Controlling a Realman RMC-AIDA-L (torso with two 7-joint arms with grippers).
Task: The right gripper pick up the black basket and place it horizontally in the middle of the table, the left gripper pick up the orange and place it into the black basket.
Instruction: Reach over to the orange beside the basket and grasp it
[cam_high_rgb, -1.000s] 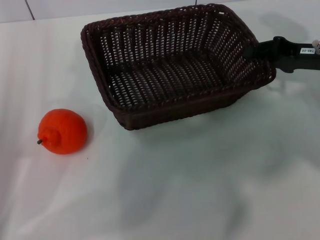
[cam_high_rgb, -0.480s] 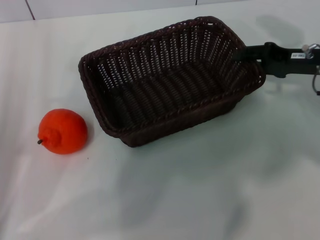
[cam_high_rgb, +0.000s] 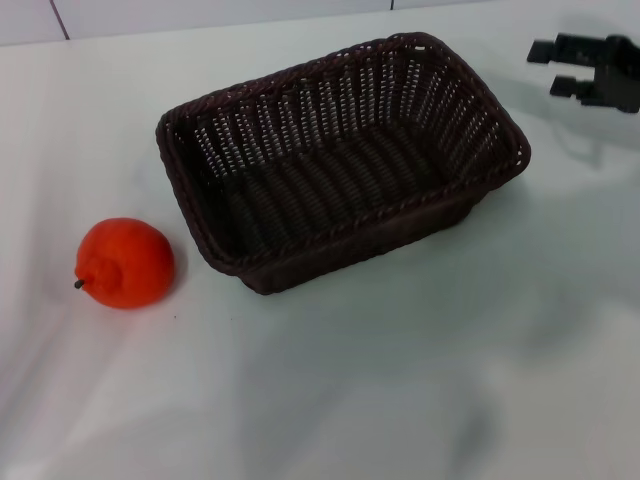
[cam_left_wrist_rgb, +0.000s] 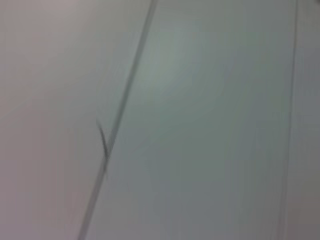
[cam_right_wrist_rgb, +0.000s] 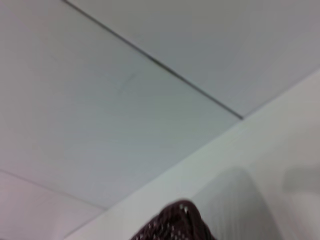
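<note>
Sitting mid-desk (cam_high_rgb: 420, 380), black basket (cam_high_rgb: 340, 160) long axis slightly skewed, empty | right claw (cam_high_rgb: 548, 68) spread, clear beyond its right end | orange (cam_high_rgb: 125, 262) left of basket, left arm's side; left claw unseen

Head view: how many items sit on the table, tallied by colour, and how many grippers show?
Orange: 1, the orange
Black: 1, the black basket
Grippers: 1, the right gripper, open, clear of the basket
Total: 3, over the white table
</note>
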